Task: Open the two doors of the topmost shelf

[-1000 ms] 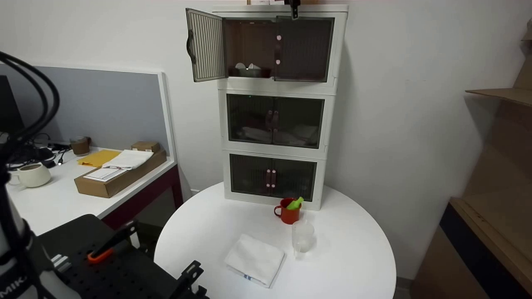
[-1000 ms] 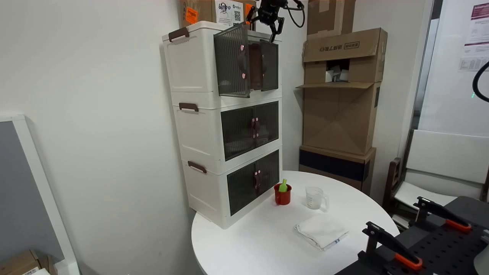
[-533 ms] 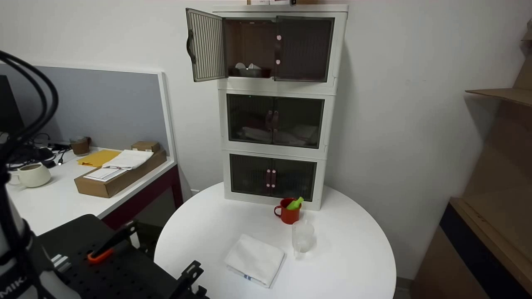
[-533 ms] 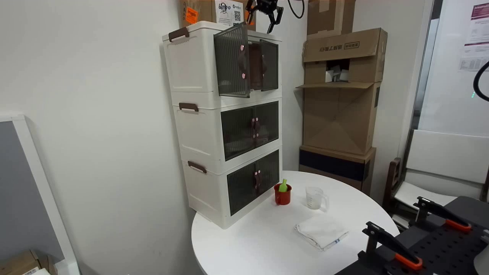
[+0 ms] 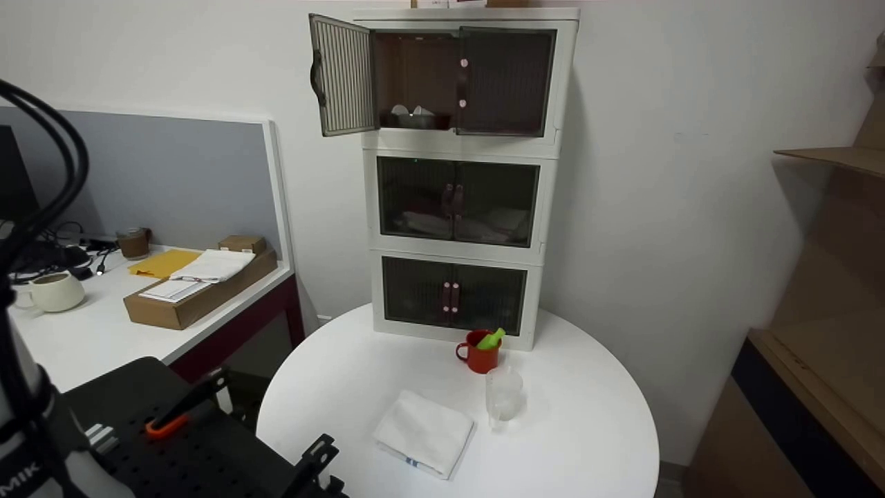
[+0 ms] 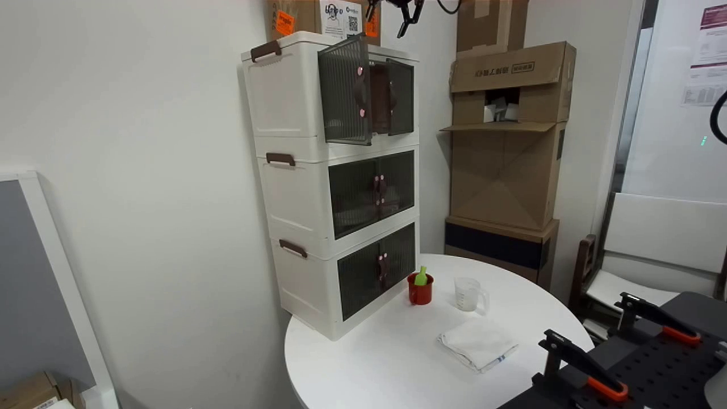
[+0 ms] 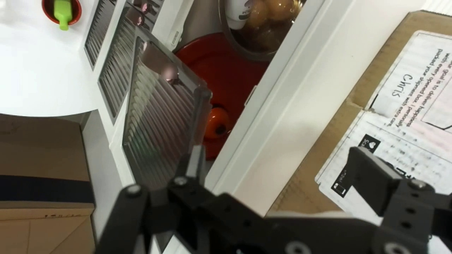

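Note:
The topmost shelf (image 5: pixel 418 76) of the white cabinet holds a bowl and small pale items. Its two doors stand differently. One door (image 5: pixel 342 76) is swung wide, also seen as the near ribbed panel (image 6: pixel 345 91). The second door (image 5: pixel 508 83) is only ajar, its free edge standing off the frame in the wrist view (image 7: pixel 159 116). My gripper (image 7: pixel 279 158) is open above the cabinet's top front edge, nothing between its fingers. One finger overlaps the ajar door's upper edge in that view; contact cannot be told. In an exterior view the gripper (image 6: pixel 386 24) shows above the doors.
Cardboard boxes (image 6: pixel 312 20) sit on the cabinet top, close behind my fingers. Taller boxes (image 6: pixel 500 170) stand beside the cabinet. On the round table (image 5: pixel 567 429) are a red mug (image 5: pixel 482 356), a clear measuring cup (image 5: pixel 505 394) and a folded towel (image 5: pixel 423 432).
My gripper has risen, leaving the top of an exterior view and showing only its lower part in an exterior view. Both doors look the same as before.

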Controlling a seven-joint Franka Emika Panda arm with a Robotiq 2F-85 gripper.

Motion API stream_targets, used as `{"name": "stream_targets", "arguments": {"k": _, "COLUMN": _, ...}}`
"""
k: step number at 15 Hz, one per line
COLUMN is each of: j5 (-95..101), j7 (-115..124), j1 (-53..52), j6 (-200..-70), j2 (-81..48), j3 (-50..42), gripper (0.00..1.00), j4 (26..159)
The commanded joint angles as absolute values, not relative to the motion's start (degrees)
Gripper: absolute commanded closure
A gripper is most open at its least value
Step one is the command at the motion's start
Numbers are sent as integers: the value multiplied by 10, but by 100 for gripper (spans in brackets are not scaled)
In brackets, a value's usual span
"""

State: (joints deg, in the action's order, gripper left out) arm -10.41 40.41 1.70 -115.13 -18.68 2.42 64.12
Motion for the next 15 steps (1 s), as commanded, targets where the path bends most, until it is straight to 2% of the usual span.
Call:
{"name": "stream_targets", "arguments": {"k": 1, "j5": -128, "j7": 386, "j1": 34, "j6": -1136, "j2": -130, "j3": 25, "gripper": 0, "j4": 713}}
{"name": "stream_targets", "arguments": {"k": 15, "j5": -131, "j7": 396, "j1": 65, "j6": -1094, "j2": -177, "j3": 25, "gripper": 0, "j4": 736}}
